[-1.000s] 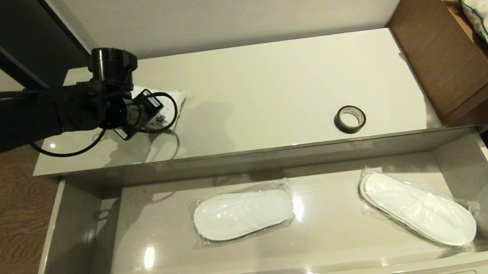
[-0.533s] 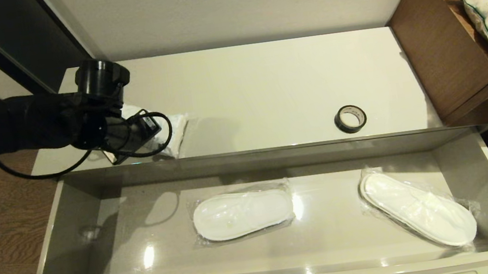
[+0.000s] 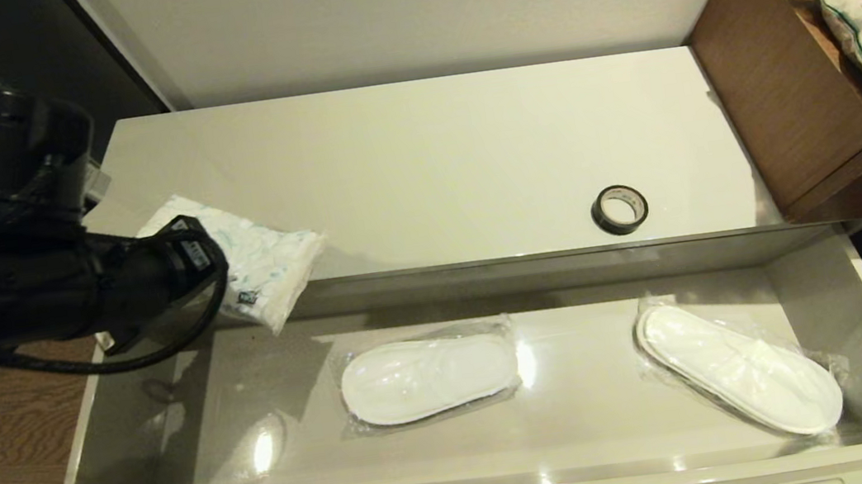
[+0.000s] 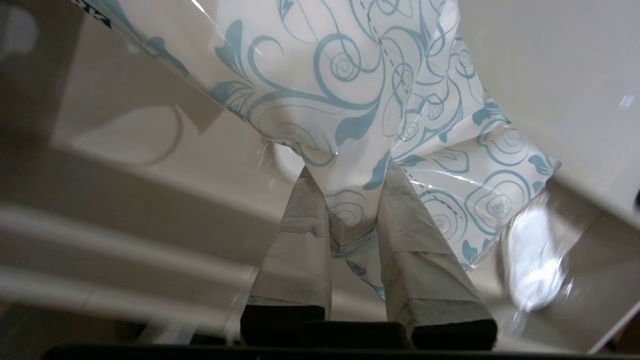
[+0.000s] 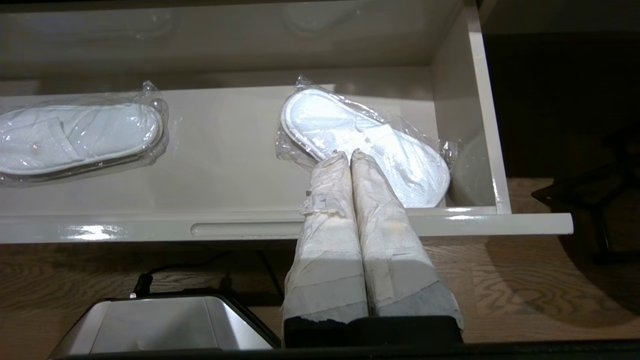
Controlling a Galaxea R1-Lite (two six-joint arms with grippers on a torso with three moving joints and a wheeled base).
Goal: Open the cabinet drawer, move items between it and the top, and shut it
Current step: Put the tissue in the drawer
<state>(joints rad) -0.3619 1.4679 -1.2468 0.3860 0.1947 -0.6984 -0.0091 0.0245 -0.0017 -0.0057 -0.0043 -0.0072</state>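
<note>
1. Fingers of the left gripper point(image 4: 350, 200) pinch one edge of the tissue pack point(image 3: 250, 261), nearly closed on its plastic wrap.
2. Tissue pack hangs beyond the fingertips, lifted off the top point(image 3: 421, 168), over the front left edge where the top meets the open cabinet drawer point(image 3: 129, 415).
3. Tape roll point(image 3: 619, 210) sits on the top, well apart from that gripper.
4. Right gripper point(image 5: 345, 160) hangs closed and empty before the drawer front, one wrapped slipper point(image 5: 370, 145) past its tips.
</note>
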